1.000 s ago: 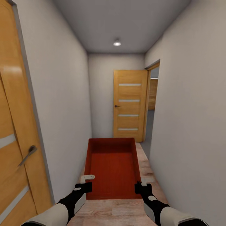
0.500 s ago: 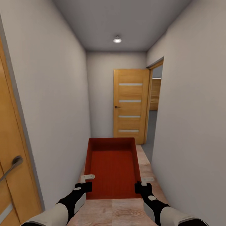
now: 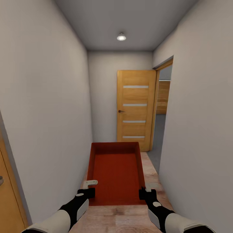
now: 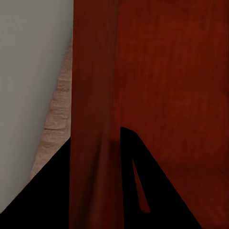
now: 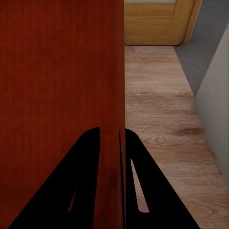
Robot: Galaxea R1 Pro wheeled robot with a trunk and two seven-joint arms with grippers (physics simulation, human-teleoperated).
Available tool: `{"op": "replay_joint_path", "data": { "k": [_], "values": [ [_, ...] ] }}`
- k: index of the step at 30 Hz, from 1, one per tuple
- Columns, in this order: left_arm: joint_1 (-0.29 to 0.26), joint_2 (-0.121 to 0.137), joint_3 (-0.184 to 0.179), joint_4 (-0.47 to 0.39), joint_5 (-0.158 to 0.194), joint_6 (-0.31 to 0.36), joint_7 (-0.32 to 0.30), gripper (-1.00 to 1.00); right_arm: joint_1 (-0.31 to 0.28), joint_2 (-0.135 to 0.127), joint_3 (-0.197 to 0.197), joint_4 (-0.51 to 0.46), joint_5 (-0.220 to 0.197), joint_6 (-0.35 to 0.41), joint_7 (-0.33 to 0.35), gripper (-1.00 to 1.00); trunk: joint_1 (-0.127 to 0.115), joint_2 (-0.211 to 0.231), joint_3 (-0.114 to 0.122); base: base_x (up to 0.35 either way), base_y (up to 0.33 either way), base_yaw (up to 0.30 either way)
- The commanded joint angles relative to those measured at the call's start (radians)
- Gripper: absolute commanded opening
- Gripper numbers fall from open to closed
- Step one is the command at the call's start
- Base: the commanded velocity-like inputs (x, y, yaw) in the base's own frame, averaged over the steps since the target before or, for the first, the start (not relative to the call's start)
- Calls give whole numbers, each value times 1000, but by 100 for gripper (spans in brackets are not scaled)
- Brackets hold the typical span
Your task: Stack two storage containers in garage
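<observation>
1. Your left gripper (image 3: 89, 189) is clamped on the left side wall of the storage container (image 3: 116, 171), low and left of centre in the head view. In the left wrist view one dark finger (image 4: 138, 186) sits inside the bin and the other outside, with the wall pinched between them.

2. Your right gripper (image 3: 146, 191) is clamped the same way on the right side wall, low and right of centre. The right wrist view shows its fingers (image 5: 86, 186) straddling the thin red wall.

3. Both holds are near the end of the bin closest to you, so the long far end hangs out unsupported. A jolt or a hard stop could let it pivot downward or slip through the pads.

4. The corridor is narrow. The left wall (image 3: 48, 113) and right wall (image 3: 200, 123) run close beside the bin, so any drift of the base could clip a corner.

5. The opening (image 3: 161, 113) at right of centre, beside the wooden door (image 3: 135, 110), looks to demand a tight turn. Swinging early could catch the far end on the frame.

6. The container is open-topped and empty; its ribbed floor is bare.
</observation>
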Motion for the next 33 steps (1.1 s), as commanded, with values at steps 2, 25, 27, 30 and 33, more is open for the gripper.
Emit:
{"op": "replay_joint_path", "data": {
  "k": [2, 25, 27, 30, 33],
  "values": [
    [-1, 60, 81, -19, -6, -30, 13, -100, 0, 0, -27, 18, -18, -5, 0, -100, 1, 0, 0, 324, 0, 0],
    [-1, 12, -42, -9, 47, -12, 11, -100, 0, 0, 10, 2, -16, -5, -2, -100, 1, 0, 0, 268, 0, 0],
    [-1, 15, -58, -8, 61, -9, 12, -100, 0, 1, 12, 6, -22, -5, -3, -100, 1, 0, 0, 57, 0, 0],
    [-1, 18, -81, -6, 81, -3, 13, -100, 0, -2, 21, 16, -36, -6, -3, -100, 1, 0, 0, 201, 0, 0],
    [-1, 20, -101, -4, 102, -3, 13, -100, 0, 0, 39, 16, -55, -6, -3, -100, 1, 0, 0, 288, 0, 0]
  ]
}}
